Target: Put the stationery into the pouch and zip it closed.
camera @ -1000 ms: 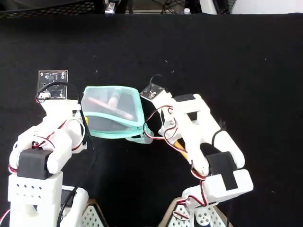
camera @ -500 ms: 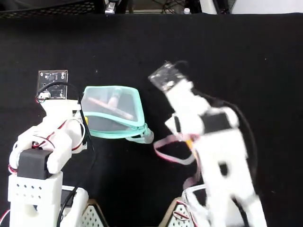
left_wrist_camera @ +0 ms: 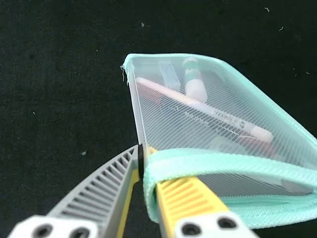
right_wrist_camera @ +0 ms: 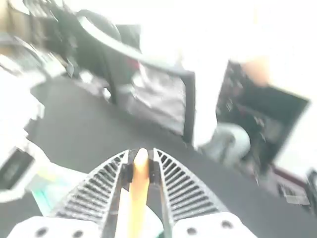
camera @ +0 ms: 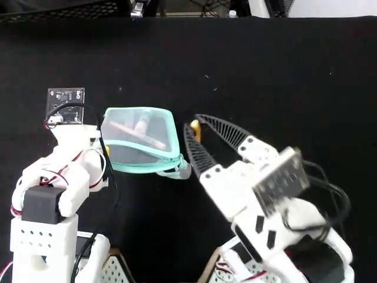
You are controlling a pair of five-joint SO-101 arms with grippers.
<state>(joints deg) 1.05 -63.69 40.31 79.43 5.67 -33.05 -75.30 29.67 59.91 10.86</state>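
at the right end effector (right_wrist_camera: 140, 154): ribbed fingers pressed together on a slim orange stick (right_wrist_camera: 138, 186) (likely a pencil or pen, cannot tell which), tips raised off the tabletop (camera: 277, 71) and angled upward. at the left end effector (left_wrist_camera: 143, 157): a grey and a yellow finger pinching the teal zip edge of the pouch (left_wrist_camera: 198, 106) at its left end, propping the mouth open. inside the mesh already: a white pen (left_wrist_camera: 213, 115) lying lengthwise and a short capped tube (left_wrist_camera: 193, 83). from the right end effector, pouch just beside and to the left, long axis running left to right, open mouth along the edge nearest the arm bases. so not a straight push — judging from this, needs the stick's tip swung down and round to that near edge, long axis roughly lined up with the pouch's. right arm the one to do it — left busy as the anchor. zip not yet drawn.
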